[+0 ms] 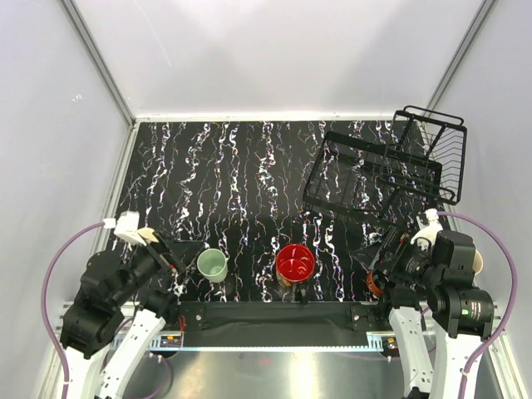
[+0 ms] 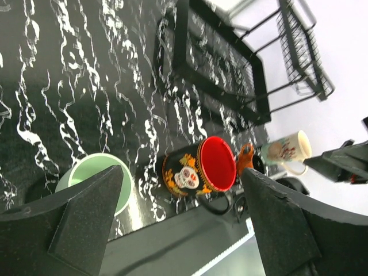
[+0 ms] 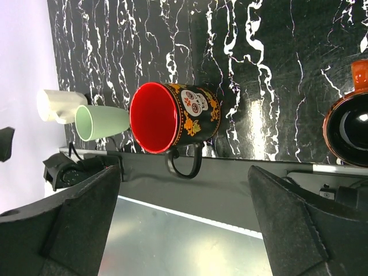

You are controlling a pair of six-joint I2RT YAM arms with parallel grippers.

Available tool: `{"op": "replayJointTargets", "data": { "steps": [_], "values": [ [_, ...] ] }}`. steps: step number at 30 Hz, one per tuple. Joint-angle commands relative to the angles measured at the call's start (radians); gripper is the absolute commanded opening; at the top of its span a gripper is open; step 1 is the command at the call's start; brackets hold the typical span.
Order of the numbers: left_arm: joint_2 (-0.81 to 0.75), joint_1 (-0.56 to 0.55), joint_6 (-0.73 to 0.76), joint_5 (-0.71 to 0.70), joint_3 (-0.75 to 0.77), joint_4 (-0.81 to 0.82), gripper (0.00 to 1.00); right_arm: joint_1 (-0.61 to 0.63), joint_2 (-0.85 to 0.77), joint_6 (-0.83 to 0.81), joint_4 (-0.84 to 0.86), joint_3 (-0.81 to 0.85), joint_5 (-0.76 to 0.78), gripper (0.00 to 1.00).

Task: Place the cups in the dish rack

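Glossy glaze is the hazard: a rim pinch could slip and tip a cup on the desk [image 1: 208,183]. The mint-green cup [image 1: 213,265] and the skull-print black cup [image 1: 296,263], red inside, stand upright near the front edge, well apart from the dish rack [image 1: 382,166] at far right. Spread and empty: left gripper [image 2: 181,175], right gripper [image 3: 185,172].

I see the mint mug [image 1: 213,265] and the red-lined black mug [image 1: 296,263] upright near me — the wire dish rack [image 1: 382,170] far right.
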Motion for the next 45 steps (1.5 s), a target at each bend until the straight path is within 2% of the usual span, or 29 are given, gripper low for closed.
{"op": "replayJointTargets", "data": {
  "steps": [1,4,13,20,25,33,37,41,45],
  "values": [
    [0.042,-0.003,0.037,0.077,-0.021,0.008,0.90,0.003,0.021,-0.048,-0.163,0.015,-0.026,1.00],
    [0.056,-0.003,0.043,0.093,-0.032,0.016,0.90,0.014,0.028,-0.077,-0.142,-0.004,-0.118,1.00],
    [0.064,-0.003,0.043,0.101,-0.029,0.031,0.90,0.030,0.050,-0.092,-0.166,0.041,-0.152,0.96],
    [0.067,-0.003,-0.030,0.145,-0.075,0.154,0.88,0.036,0.173,-0.066,-0.124,0.231,-0.215,0.91],
    [0.088,-0.003,-0.026,0.144,-0.068,0.165,0.88,0.060,0.281,-0.056,-0.068,0.318,-0.192,0.91],
    [0.107,-0.003,-0.029,0.130,-0.079,0.188,0.88,0.063,0.334,0.030,0.100,0.254,-0.204,0.90],
    [0.118,-0.003,-0.033,0.137,-0.102,0.204,0.85,0.074,0.358,0.032,0.120,0.257,-0.210,0.87],
    [0.125,-0.003,-0.050,0.154,-0.121,0.246,0.84,0.152,0.432,0.026,0.122,0.297,-0.155,0.86],
    [0.145,-0.003,-0.052,0.154,-0.122,0.255,0.84,0.328,0.513,0.093,0.178,0.348,-0.032,0.86]
  ]
}}
